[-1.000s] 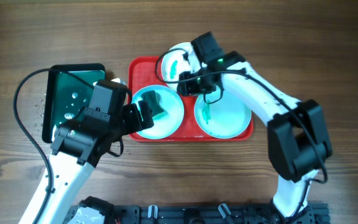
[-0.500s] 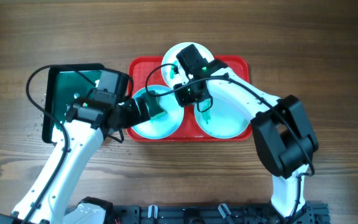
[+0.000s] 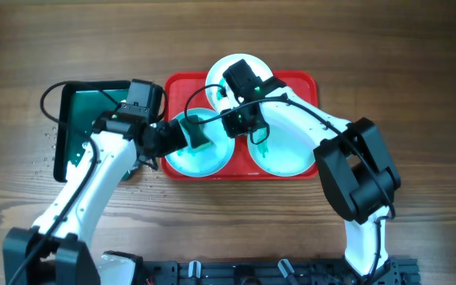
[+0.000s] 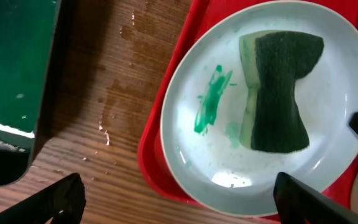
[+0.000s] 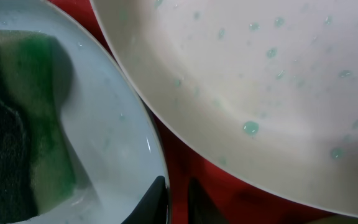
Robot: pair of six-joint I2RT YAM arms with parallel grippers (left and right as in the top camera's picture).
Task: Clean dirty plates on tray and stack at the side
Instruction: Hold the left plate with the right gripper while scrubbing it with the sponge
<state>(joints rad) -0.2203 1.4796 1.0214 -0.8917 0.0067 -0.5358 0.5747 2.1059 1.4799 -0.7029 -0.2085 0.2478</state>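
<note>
The red tray point(image 3: 307, 79) holds three plates: a white plate point(image 3: 240, 65) at the back, a left turquoise plate point(image 3: 212, 158) and a right turquoise plate point(image 3: 291, 150). A green sponge point(image 4: 278, 93) lies on the left plate point(image 4: 191, 162) beside a teal smear point(image 4: 211, 102). My left gripper point(image 4: 179, 196) is wide open over that plate's left rim, also in the overhead view point(image 3: 182, 141). My right gripper point(image 5: 176, 199) is shut on the left plate's rim point(image 5: 104, 143), one finger inside, one outside on the tray point(image 5: 191, 162). The white plate point(image 5: 260, 74) carries droplets.
A smaller dark green tray point(image 3: 81, 127) lies left of the red tray, also in the left wrist view point(image 4: 11, 56). Water drops wet the wood point(image 4: 114, 106) between the trays. The right plate has a teal smear point(image 3: 264, 146).
My right gripper moved down to the left turquoise plate's right rim. My left arm reached in lower beside the sponge.
</note>
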